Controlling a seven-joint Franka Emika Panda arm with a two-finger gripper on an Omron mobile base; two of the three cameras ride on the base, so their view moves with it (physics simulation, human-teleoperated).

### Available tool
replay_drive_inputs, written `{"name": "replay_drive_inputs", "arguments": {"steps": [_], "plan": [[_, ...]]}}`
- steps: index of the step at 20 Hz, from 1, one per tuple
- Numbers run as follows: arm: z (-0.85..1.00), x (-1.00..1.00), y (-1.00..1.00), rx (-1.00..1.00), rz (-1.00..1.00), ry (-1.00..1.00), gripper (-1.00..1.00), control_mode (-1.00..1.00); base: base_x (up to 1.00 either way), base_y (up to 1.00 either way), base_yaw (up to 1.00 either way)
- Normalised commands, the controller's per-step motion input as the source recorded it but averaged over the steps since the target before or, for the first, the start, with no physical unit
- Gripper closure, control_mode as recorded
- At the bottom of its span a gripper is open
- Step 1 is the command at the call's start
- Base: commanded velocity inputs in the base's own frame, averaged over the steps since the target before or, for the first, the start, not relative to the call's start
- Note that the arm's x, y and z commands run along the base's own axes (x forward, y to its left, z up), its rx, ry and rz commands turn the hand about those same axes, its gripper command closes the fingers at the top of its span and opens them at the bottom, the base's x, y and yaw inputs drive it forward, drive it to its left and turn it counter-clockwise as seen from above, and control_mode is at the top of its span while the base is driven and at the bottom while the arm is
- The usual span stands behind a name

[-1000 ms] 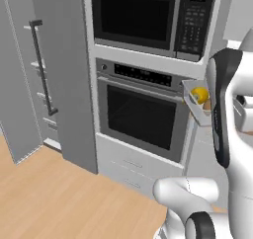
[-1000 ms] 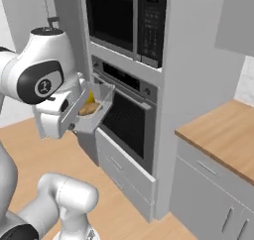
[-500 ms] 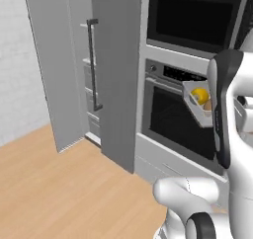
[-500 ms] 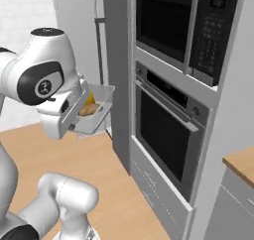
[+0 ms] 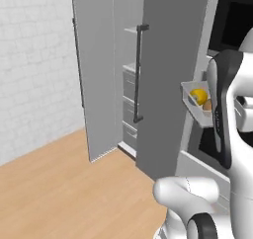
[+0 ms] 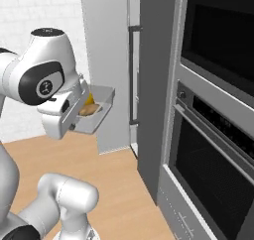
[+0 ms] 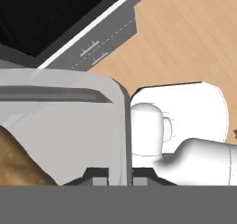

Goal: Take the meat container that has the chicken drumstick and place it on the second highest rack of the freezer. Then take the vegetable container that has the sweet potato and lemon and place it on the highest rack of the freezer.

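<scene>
The pale grey vegetable container (image 6: 96, 116), holding round yellow lemon (image 5: 198, 96) and tan sweet potato (image 6: 89, 110), hung pinched in the nearly closed gripper (image 7: 120, 176), short of the tall grey freezer (image 5: 148, 75); shelving remained.

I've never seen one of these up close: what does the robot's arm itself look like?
The arm is glossy white, built from rounded, bulbous segments with dark grey joint bands and a small round mark on one joint. Its gripper has two small dark fingertips. No loose cables show.

Even soft rendered light, faint shadows, slightly blurry, no glare
</scene>
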Motion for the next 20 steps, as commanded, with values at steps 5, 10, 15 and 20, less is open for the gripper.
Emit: {"name": "replay_drive_inputs", "arguments": {"steps": [5, 10, 15, 20], "plan": [[0.00, 0.00, 0.00, 0.00, 0.00, 0.00, 1.00, 1.00, 0.88, 0.41, -0.02], [0.00, 0.00, 0.00, 0.00, 0.00, 0.00, 1.00, 1.00, 0.66, 0.36, -0.18], [0.00, 0.00, 0.00, 0.00, 0.00, 0.00, 1.00, 1.00, 0.52, 0.31, -0.28], [0.00, 0.00, 0.00, 0.00, 0.00, 0.00, 1.00, 1.00, 0.58, 0.50, -0.35]]}}
